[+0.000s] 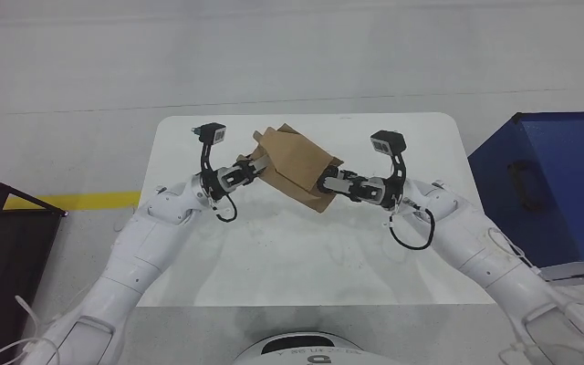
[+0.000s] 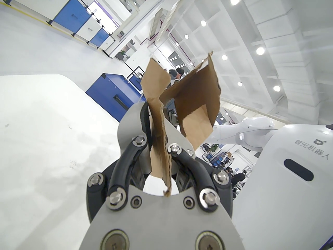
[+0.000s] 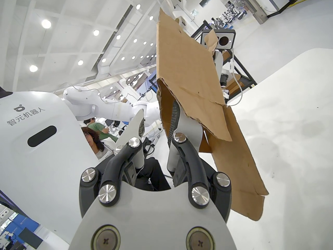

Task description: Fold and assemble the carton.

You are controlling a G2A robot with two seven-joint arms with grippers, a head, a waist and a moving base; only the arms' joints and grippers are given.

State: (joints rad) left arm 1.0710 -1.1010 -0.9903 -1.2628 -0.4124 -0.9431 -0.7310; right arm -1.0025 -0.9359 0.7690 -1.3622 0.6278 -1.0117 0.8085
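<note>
The big white table is under everything. The brown carton is above the far middle of it and looks lifted off it, held up between the two arms. It is half opened, with flaps sticking out at the ends. So I think the job is partway done, and the step now is to push the carton into a proper box shape. The left gripper is at one end and is squeezed tight on a thin flap, so that end is safe. The right gripper is at the other end with its two fingers spread apart. One finger is tucked in against a carton wall. The other finger is out in the open air and touches nothing, so this side is not gripping. To do this well, the left side should just hold firm, because it is the only real hold. The right fingers should close gently on the wall edge that sits between them, or push slowly along the fold line. Card is bendy and can tear, so a hard tug could rip the flap or let the carton slip out and fall.
</note>
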